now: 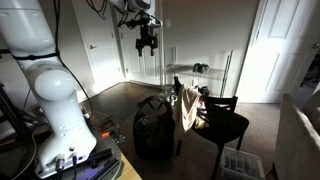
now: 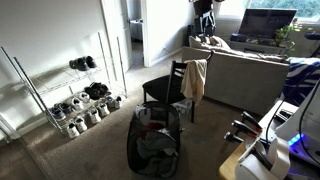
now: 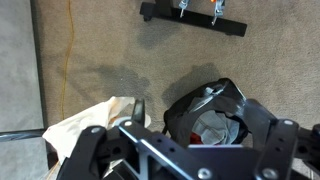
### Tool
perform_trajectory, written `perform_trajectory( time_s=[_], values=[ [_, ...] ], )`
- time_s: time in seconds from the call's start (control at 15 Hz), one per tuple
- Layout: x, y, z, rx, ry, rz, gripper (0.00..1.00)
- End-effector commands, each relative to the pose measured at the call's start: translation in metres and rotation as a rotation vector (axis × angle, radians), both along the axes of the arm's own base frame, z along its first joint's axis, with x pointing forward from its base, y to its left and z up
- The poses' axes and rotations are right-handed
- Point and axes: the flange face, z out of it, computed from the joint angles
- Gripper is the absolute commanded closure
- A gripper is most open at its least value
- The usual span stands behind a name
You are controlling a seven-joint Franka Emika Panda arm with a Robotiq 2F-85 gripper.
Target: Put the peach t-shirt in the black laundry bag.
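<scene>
The peach t-shirt [image 1: 187, 108] hangs over the back of a black chair [image 1: 226, 122]; it shows in both exterior views [image 2: 195, 80] and at the lower left of the wrist view [image 3: 85, 135]. The black laundry bag [image 1: 153, 128] stands open on the carpet beside the chair [image 2: 155, 140], with grey and red clothes inside [image 3: 215, 118]. My gripper [image 1: 147, 42] hangs high above chair and bag [image 2: 205, 20], well clear of both. Its jaws [image 3: 192, 140] are open and empty.
A wire shoe rack [image 2: 72, 95] with several shoes stands by the wall. A grey sofa [image 2: 250, 75] is behind the chair. A black bar [image 3: 192, 17] lies on the carpet. My own base [image 1: 61, 152] and a desk edge [image 2: 255, 150] are close.
</scene>
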Motion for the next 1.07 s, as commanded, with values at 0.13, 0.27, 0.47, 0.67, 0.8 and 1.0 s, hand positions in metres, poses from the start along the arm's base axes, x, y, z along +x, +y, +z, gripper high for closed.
perform_trajectory(
  time_s=[0.13, 0.27, 0.47, 0.67, 0.8, 1.0],
  values=[
    [0.064, -0.058, -0.040, -0.031, 0.121, -0.126, 0.00],
    [0.075, -0.083, -0.050, -0.064, 0.177, -0.165, 0.00],
    [0.086, -0.114, -0.057, -0.112, 0.247, -0.198, 0.00],
    [0.096, -0.136, -0.065, -0.131, 0.317, -0.229, 0.00],
    [0.110, -0.145, -0.070, -0.075, 0.283, -0.243, 0.00],
    [0.136, -0.158, -0.086, -0.016, 0.222, -0.327, 0.00]
  ],
)
